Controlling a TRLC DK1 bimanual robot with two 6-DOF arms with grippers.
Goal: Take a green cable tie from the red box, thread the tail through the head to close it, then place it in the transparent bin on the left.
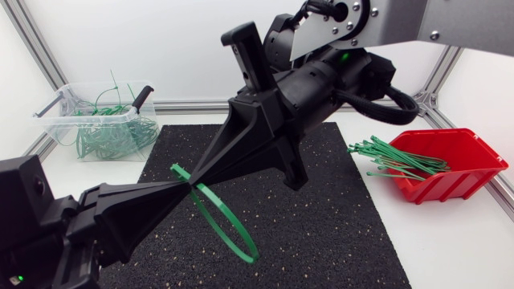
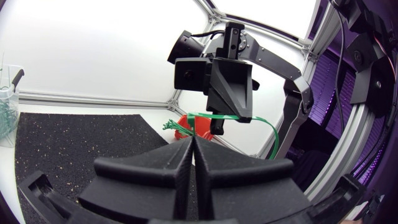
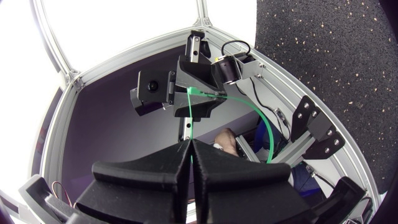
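Observation:
A green cable tie (image 1: 233, 229) hangs as a loop above the black mat, its short end sticking out toward the left. My left gripper (image 1: 191, 189) comes up from the lower left and my right gripper (image 1: 197, 178) comes down from the upper right. Their tips meet at the top of the loop, and both are shut on the tie. In the left wrist view my left gripper (image 2: 191, 142) is closed, with the tie (image 2: 264, 124) arcing away from the right gripper's tip ahead. In the right wrist view a green strand (image 3: 188, 118) runs from my right gripper (image 3: 188, 144) to the left one.
The red box (image 1: 474, 160) with several green ties (image 1: 393, 158) spilling over its rim stands at the right. The transparent bin (image 1: 56, 120) holding several looped ties sits at the back left. The black mat (image 1: 321, 217) covers the table's middle.

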